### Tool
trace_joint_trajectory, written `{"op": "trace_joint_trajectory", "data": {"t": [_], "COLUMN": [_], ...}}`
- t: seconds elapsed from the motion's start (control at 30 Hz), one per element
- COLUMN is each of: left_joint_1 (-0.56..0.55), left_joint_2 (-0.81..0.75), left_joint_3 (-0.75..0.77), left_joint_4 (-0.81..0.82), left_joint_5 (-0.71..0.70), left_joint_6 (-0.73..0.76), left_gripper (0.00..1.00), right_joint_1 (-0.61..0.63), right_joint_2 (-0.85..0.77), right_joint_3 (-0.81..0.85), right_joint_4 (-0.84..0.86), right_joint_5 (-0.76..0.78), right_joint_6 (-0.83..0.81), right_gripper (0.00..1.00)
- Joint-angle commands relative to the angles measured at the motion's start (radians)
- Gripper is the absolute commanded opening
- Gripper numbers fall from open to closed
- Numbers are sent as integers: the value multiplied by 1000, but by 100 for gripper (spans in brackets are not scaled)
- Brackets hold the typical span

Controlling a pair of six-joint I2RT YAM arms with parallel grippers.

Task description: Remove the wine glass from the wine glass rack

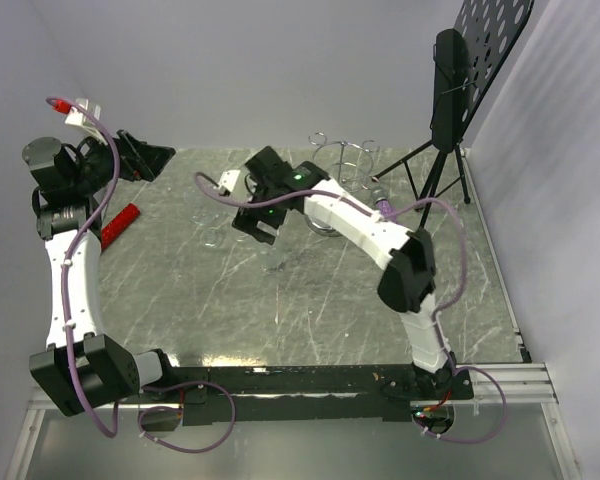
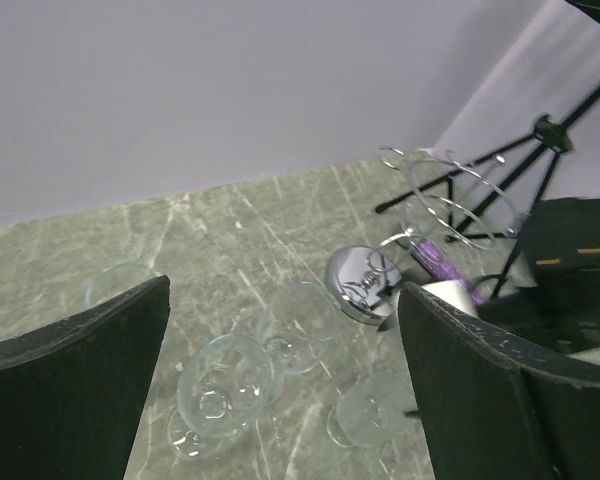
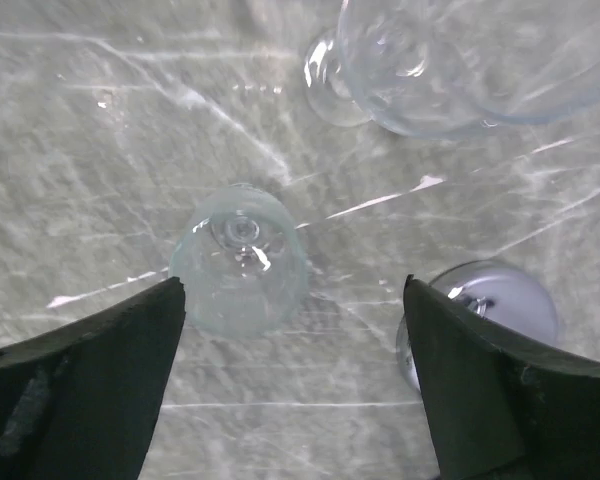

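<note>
The tabletop I am working over looks like polished grey-green stone, streaked with pale veins. At its far side stands the wine glass rack: thin chrome wire with a ring of loops on a central post, above a round, mirror-bright disc base.

The wine glass is off the rack and on the tabletop. It is clear and smooth, and I see it almost end-on as a round bowl with the stem joint showing through. I cannot tell which way up it sits. Beyond it is a second clear glass, with its foot and bowl both visible. The rack's round disc base is partly hidden behind one finger.

The right jaws stand wide apart above the wine glass. Their matte black fingers frame it on either side, touching and holding nothing.

The left jaws are spread fully wide, with dull black, rough-edged fingers, and are empty. They sit at the far left, near a red bar lying flat. A black tripod with a perforated panel stands in the far right corner.
</note>
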Motion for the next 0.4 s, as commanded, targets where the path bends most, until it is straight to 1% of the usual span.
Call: {"op": "trace_joint_trajectory", "data": {"t": [0.0,0.03,0.1,0.23,0.3,0.37], "left_joint_1": [-3,-3,-1,-3,-3,-3], "left_joint_2": [11,17,28,49,58,65], "left_joint_3": [25,33,50,82,99,117], "left_joint_4": [-51,-68,-103,-163,-192,-207], "left_joint_5": [-145,-174,-228,-262,-265,-305], "left_joint_6": [20,28,46,107,146,154], "left_gripper": [100,100,100,100,100,100], "right_joint_1": [-18,-13,-15,-17,-26,-61], "right_joint_2": [-277,-337,-403,-478,-523,-570], "right_joint_3": [-128,-196,-244,-293,-350,-370], "right_joint_4": [209,283,354,401,437,467], "right_joint_5": [-48,1,49,236,285,324], "right_joint_6": [88,125,156,210,199,234], "right_gripper": [100,100,100,100,100,100]}}
